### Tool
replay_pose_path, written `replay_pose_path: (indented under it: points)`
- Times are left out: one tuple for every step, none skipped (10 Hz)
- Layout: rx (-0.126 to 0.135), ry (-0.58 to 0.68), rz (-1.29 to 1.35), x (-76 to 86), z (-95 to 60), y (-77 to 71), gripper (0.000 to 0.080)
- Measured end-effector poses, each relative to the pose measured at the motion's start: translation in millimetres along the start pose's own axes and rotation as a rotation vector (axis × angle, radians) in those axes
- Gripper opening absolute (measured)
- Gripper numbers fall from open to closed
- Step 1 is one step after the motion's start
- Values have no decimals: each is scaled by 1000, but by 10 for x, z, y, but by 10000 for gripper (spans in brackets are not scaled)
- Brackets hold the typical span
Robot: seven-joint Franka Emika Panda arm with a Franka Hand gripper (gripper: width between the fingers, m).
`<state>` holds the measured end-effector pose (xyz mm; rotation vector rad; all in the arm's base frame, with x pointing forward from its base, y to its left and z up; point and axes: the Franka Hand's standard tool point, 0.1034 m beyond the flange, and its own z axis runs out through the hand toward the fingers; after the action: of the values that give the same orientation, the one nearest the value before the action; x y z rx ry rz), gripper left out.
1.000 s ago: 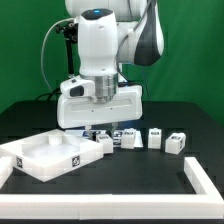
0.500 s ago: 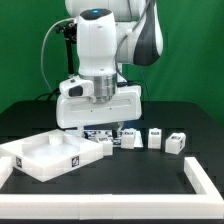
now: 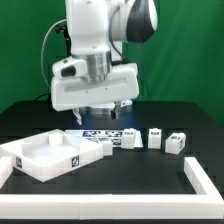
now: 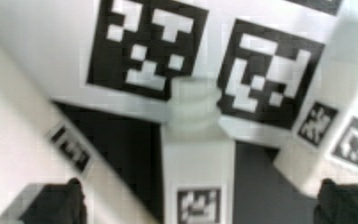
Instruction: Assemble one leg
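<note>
Several white legs with tags lie in a row on the black table: one leg point(image 3: 104, 144) next to the panel, others point(image 3: 130, 138) point(image 3: 155, 137) point(image 3: 176, 142) toward the exterior view's right. My gripper point(image 3: 100, 110) hangs open and empty well above the leg beside the panel. In the wrist view that leg point(image 4: 194, 150) lies lengthwise midway between my two dark fingertips point(image 4: 51, 205), which stand far apart and do not touch it. Its peg points toward the marker board. My gripper point(image 4: 197, 205) holds nothing.
The large square white panel with raised rim point(image 3: 30, 160) lies at the exterior view's left. The marker board point(image 3: 95, 135) point(image 4: 149, 45) lies flat behind the legs. A white frame rail point(image 3: 205, 180) borders the table at the front right.
My gripper has risen from just above the legs and shifted toward the exterior view's left. The legs and the panel have not moved.
</note>
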<state>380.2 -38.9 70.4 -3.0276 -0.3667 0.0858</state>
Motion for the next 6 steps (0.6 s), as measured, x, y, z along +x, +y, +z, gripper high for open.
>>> replay_pose_path:
  points:
    - [-4,8,-45,-7,-21,124,649]
    - [-10,10,-104,18,-7,299,649]
    - [-16,7,-168,53,24,411,649]
    - [-21,4,-256,51,66,457,649]
    - [-22,0,-285,22,99,472,649]
    - [-24,2,-259,35,86,467,649]
